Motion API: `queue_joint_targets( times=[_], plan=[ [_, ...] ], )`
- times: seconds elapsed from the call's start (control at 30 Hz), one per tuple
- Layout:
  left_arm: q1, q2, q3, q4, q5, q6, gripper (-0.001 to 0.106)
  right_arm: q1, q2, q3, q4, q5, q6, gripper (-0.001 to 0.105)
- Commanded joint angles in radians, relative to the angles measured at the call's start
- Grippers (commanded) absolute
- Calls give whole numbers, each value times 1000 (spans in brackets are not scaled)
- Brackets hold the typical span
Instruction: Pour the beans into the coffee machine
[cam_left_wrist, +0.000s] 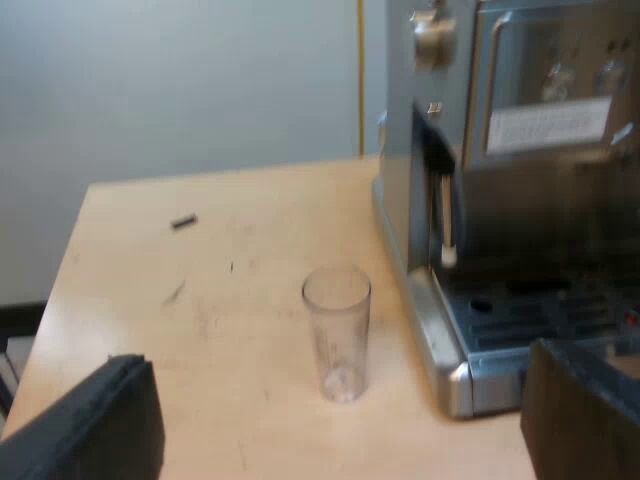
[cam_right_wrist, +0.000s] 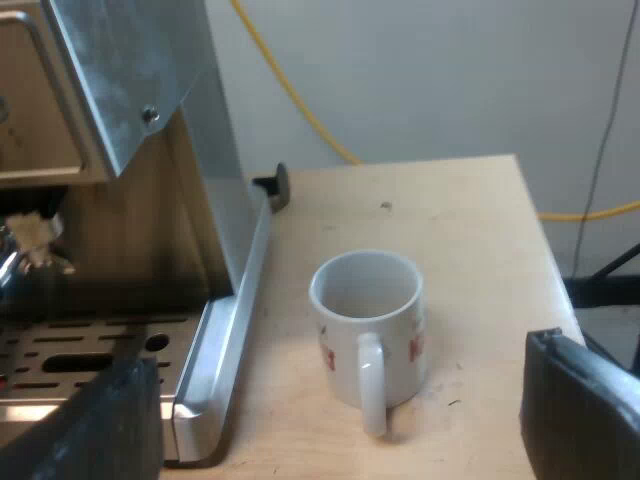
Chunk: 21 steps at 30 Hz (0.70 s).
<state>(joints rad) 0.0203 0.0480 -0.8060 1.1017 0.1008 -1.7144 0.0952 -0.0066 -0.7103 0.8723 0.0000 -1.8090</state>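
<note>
Pincers gape on both arms: the left pincer (cam_left_wrist: 338, 358), fingers wide apart and holding nothing, faces the clear, straight-walled measuring glass (cam_left_wrist: 337, 335), upright on the pale wooden counter (cam_left_wrist: 200, 300) just beside the brushed-steel espresso machine (cam_left_wrist: 520, 150). The right pincer (cam_right_wrist: 338, 355), equally open, faces a glossy white mug (cam_right_wrist: 370, 320). No beans can be made out in the glass, and its smooth, thin wall suggests a level squeeze at mid-height, kept upright until it is above the machine's top.
</note>
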Motion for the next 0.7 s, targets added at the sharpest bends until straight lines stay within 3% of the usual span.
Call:
queue_joint_targets(
  times=[0.03, 0.37, 0.7],
  plan=[
    [-6, -11, 9, 29, -46, -2, 90, -5, -47, 17, -7, -20, 0, 79],
    [-6, -11, 79, 75, -46, -10, 90, -5, -47, 73, 15, -95, 11, 79],
    [-6, -11, 200, -18, -46, 17, 90, -5, -47, 104, 101, -95, -1, 79]
  ],
)
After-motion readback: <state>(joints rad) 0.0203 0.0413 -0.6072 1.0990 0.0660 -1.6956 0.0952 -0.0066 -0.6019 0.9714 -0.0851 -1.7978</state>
